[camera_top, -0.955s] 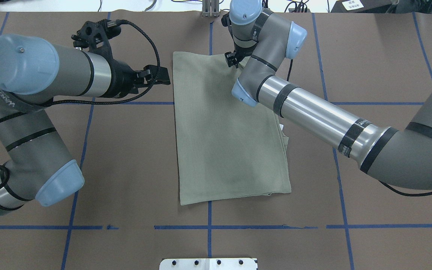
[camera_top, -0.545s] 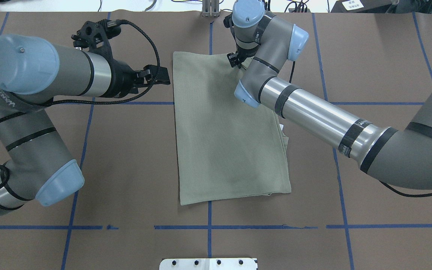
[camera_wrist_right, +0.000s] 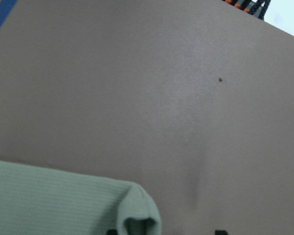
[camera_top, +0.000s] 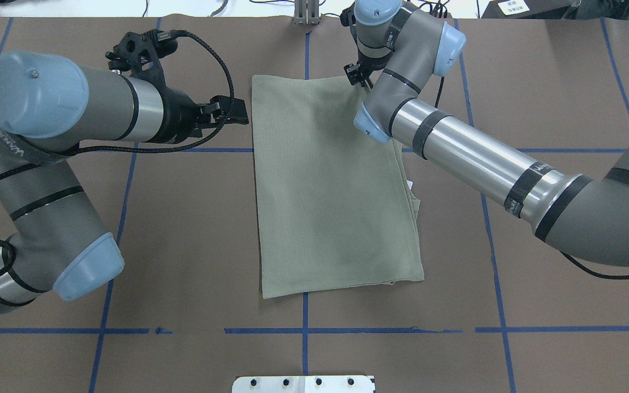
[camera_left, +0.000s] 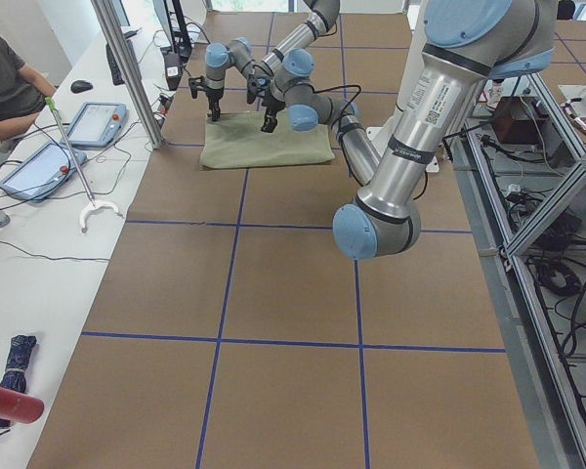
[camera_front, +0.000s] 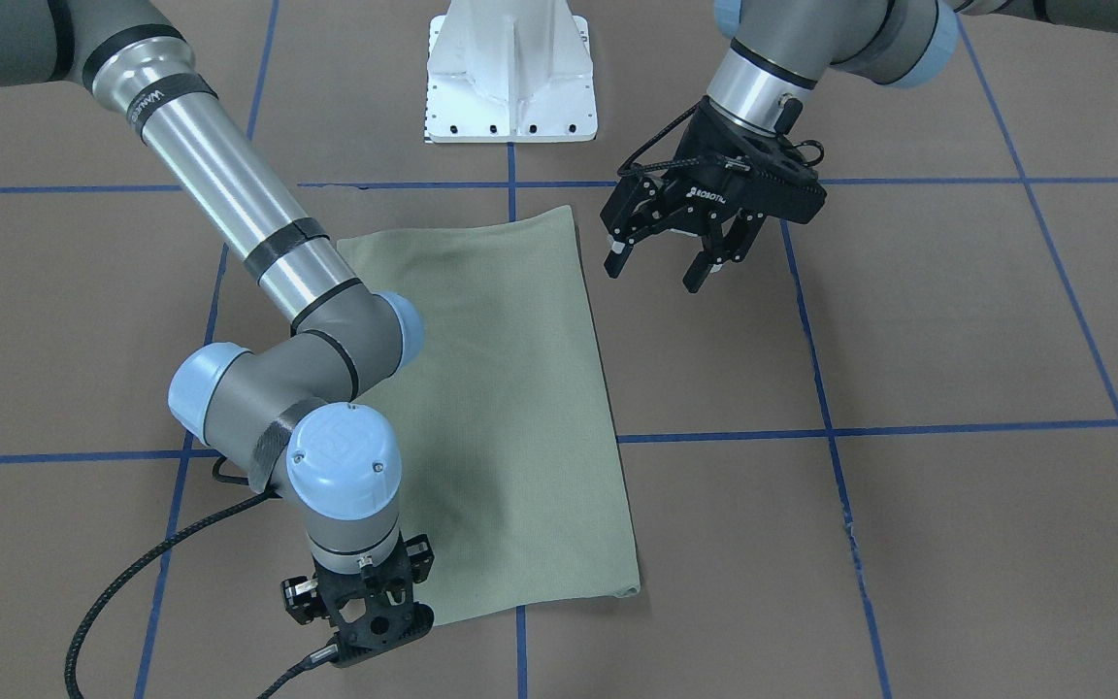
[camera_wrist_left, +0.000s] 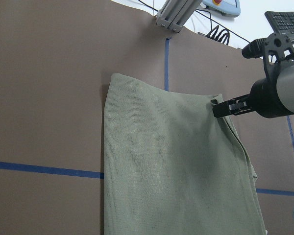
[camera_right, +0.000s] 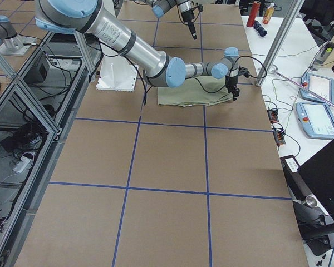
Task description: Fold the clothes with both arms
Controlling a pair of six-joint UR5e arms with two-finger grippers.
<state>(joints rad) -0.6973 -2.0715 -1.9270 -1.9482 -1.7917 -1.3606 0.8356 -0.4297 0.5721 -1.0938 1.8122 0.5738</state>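
The green shirt [camera_top: 331,185] lies flat in the middle of the brown table [camera_top: 183,229]. It is folded into one long shape. Its long way runs from the side by the white base [camera_front: 510,78] out to the far edge of the table. It sits a little crooked, with the end by the base a bit more to the right. The plain side is up, so I cannot tell which end is the neck. Along the right long edge the folded layers show, and a small white bit [camera_top: 411,185] peeks out there. Blue tape lines [camera_top: 303,330] cross the table under and around the shirt.

The right arm [camera_top: 473,164] stretches far out over the right side of the shirt. Its wrist bends so the right gripper [camera_top: 359,79] points straight down at the far right corner of the shirt. In the right wrist view two dark tips show apart at the bottom edge, with the rolled corner of the shirt between them, so the jaws look spread and are not pinching the cloth.

The left arm [camera_top: 74,109] is bent at the elbow and reaches in from the left. The left gripper [camera_front: 658,270] hangs above the table just beside the shirt's left long edge and does not touch it. Its two fingers are spread wide and hold nothing
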